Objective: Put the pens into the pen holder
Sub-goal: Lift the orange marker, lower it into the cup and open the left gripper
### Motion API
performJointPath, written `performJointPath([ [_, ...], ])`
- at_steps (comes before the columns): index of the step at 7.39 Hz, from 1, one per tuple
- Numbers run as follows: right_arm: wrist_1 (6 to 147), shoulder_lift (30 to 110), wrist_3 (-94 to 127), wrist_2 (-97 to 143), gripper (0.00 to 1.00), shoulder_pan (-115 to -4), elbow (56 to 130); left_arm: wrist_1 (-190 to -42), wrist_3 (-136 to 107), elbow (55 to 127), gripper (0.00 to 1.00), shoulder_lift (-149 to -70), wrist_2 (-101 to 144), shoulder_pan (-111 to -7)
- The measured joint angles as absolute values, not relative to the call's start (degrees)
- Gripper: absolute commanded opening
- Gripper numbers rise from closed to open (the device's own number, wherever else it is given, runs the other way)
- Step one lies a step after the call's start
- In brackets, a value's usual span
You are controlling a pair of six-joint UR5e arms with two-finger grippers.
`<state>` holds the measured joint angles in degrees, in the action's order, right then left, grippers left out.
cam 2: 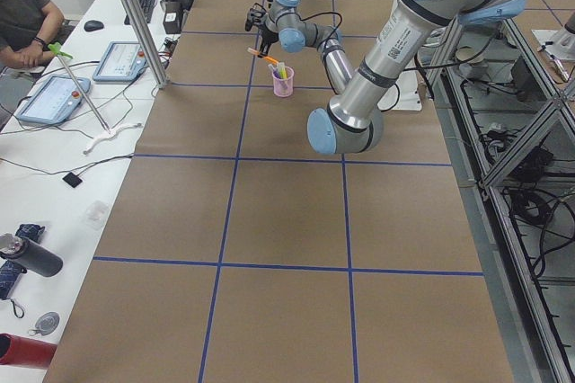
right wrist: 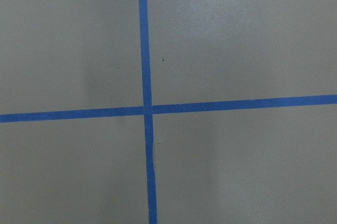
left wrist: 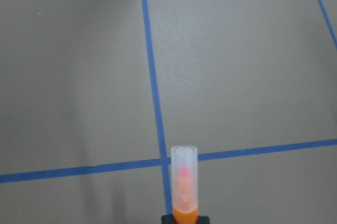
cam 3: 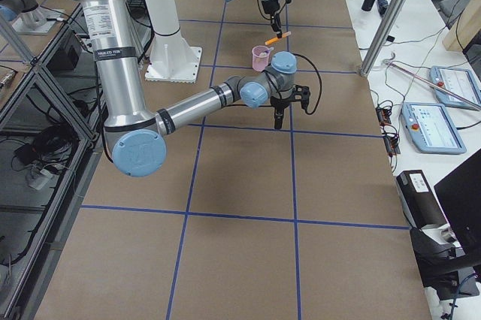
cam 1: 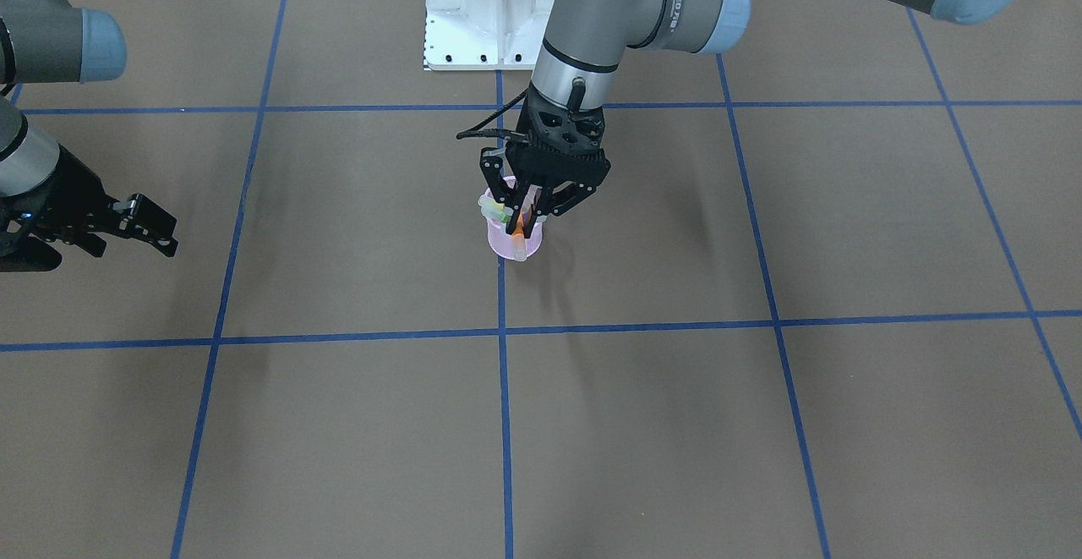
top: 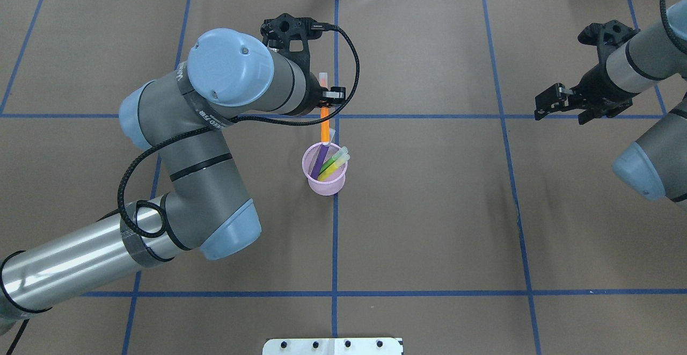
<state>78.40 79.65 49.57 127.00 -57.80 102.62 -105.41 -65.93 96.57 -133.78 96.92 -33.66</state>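
Observation:
The pink mesh pen holder (top: 325, 186) stands at the table's middle, on a blue tape line. The purple pen (top: 321, 162), green pen (top: 338, 157) and yellow pen (top: 333, 169) lean inside it. My left gripper (top: 325, 99) is shut on the orange pen (top: 324, 127) and holds it tilted just above the holder's far rim, whitish cap pointing away from the cup. The left wrist view shows that cap (left wrist: 184, 174) sticking out past the fingertips. In the front view the left gripper (cam 1: 528, 214) hangs over the holder (cam 1: 504, 243). My right gripper (top: 552, 102) is open and empty, far off to the side.
The brown table (top: 429, 226) is marked with blue tape lines. The white robot base plate (cam 1: 486, 9) lies behind the holder. A black cable (top: 351, 59) loops around the left wrist.

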Motion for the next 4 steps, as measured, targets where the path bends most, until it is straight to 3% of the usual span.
performJointPath([
  [4,78.40,79.63,49.57,127.00,0.98,-57.80,102.66,-113.48,-60.43,100.44,0.00,-127.94,89.81,-29.69],
])
